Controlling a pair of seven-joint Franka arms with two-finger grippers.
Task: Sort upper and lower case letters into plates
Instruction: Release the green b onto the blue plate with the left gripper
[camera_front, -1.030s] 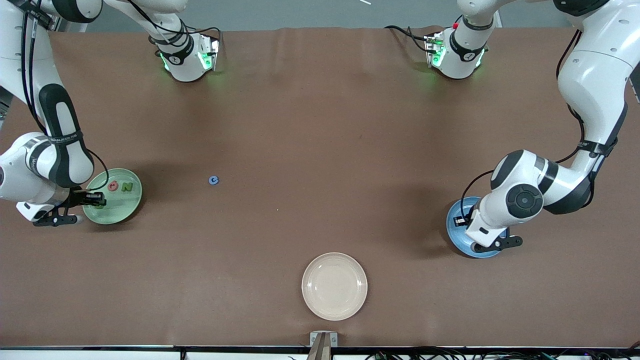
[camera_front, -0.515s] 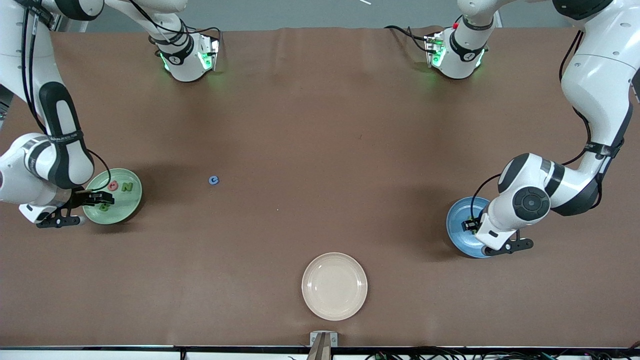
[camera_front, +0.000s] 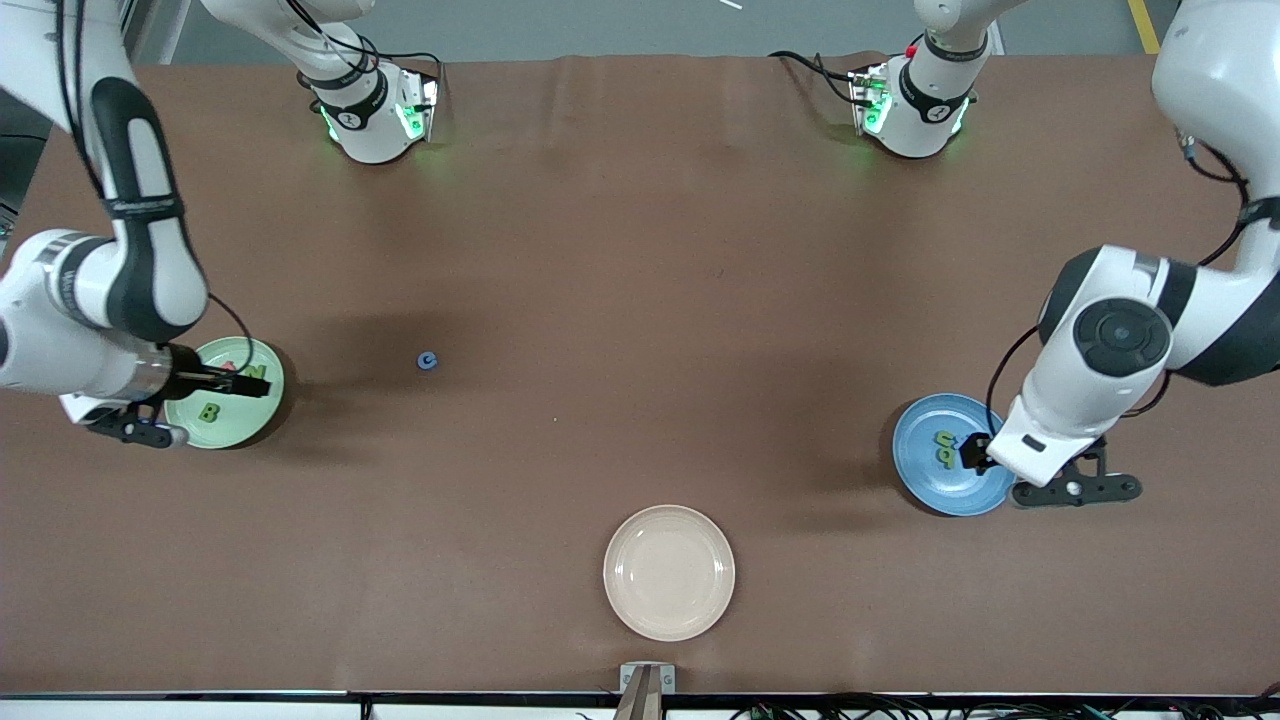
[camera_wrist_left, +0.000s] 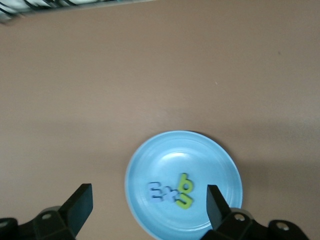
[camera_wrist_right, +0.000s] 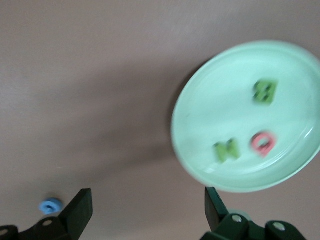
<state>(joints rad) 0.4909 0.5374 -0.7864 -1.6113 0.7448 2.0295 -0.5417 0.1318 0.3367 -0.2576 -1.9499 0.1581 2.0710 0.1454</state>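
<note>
- Left gripper (camera_front: 985, 452) up over the blue plate (camera_front: 930, 480), jaws spread wide, nothing in them; both fingers (camera_wrist_left: 80, 205) frame the plate in the left wrist view.
- Blue plate sits near the table edge at the left arm's end; holds a green lowercase b (camera_wrist_left: 184, 192) touching a bluish letter pair (camera_wrist_left: 160, 191), unreadable.
- Right gripper (camera_front: 240, 385) over the mint green plate (camera_front: 262, 412), jaws released, empty.
- Mint green plate near the table edge at the right arm's end; holds green B (camera_front: 209, 411), green N (camera_wrist_right: 226, 150), red letter (camera_wrist_right: 263, 142).
- Small blue c (camera_front: 428, 361) loose on the table (camera_front: 640, 250), beside the green plate toward the middle.
- Cream plate (camera_front: 669, 572) by the table's camera-side edge, mid-length.
</note>
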